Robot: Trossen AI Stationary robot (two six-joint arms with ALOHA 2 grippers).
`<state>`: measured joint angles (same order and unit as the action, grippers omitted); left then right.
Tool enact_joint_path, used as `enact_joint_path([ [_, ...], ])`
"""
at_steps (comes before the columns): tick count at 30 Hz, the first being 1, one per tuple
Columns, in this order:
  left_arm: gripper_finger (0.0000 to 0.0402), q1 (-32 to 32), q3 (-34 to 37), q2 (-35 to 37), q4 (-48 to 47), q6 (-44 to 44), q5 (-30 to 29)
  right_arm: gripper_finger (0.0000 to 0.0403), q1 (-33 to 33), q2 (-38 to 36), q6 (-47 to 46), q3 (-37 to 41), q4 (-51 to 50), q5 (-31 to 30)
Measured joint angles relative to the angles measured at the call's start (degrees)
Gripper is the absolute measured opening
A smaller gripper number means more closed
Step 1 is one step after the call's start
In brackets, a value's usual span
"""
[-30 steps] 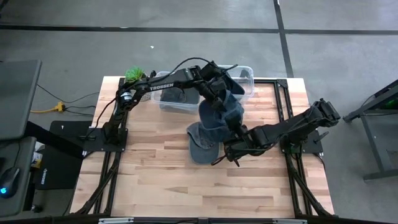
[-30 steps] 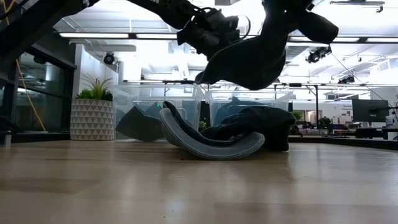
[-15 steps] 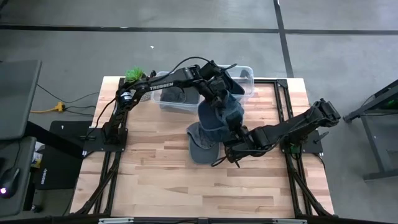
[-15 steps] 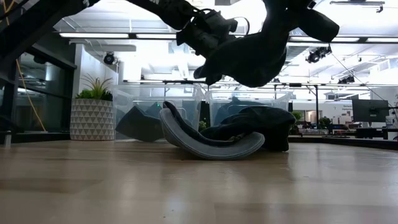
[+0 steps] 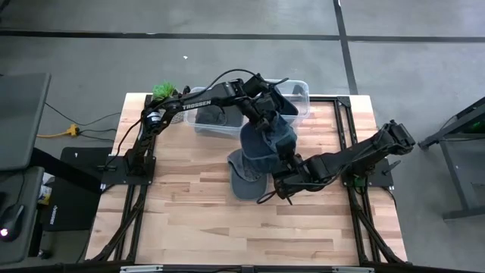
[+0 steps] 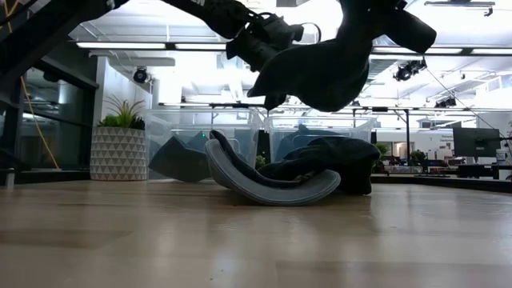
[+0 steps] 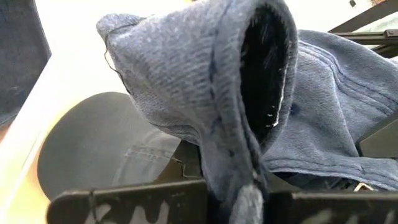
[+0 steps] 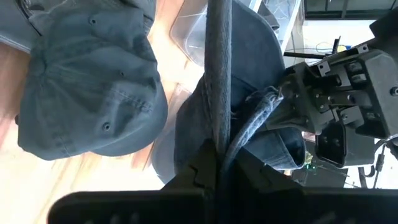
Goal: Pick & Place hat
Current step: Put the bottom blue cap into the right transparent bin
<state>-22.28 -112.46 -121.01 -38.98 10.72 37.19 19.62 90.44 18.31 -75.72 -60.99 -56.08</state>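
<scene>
The blue denim hat hangs in the air above the table, not yet placed, and both grippers are clamped on it: the left gripper on its edge nearest the clear bins, the right gripper apparently on its brim. A second cap lies on the wood beneath; another seems to sit in a bin. Both arms reach inward and meet over the table's middle.

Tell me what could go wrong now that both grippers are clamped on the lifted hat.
1. The left gripper and right gripper both pinch the raised hat; pulling apart could stretch it or tear it free of one grip.
2. A second hat lies on the table right under it; lowering could snag or drag that one.
3. The bins sit close behind the left arm, so a swing there might knock a wall.
</scene>
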Motion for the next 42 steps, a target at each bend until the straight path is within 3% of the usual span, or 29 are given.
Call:
enact_joint_path([
  [9,0.0001,0.42,0.00,0.00,-0.52,0.50,3.06,0.0097,-0.20,-0.01,-4.91,0.00,-0.35,-1.57],
  [15,0.0000,0.24,0.00,0.00,-0.32,1.09,2.72,0.0129,-0.08,-0.14,-8.70,0.00,-0.60,1.21],
  [29,0.0000,0.22,0.00,0.00,-0.42,1.81,-1.57,0.0164,4.06,-5.47,-22.66,0.00,-5.27,2.45],
  [42,0.0000,0.15,0.00,0.00,0.19,2.93,-7.65,0.0167,5.54,-17.54,-43.47,0.01,-11.71,6.96],
])
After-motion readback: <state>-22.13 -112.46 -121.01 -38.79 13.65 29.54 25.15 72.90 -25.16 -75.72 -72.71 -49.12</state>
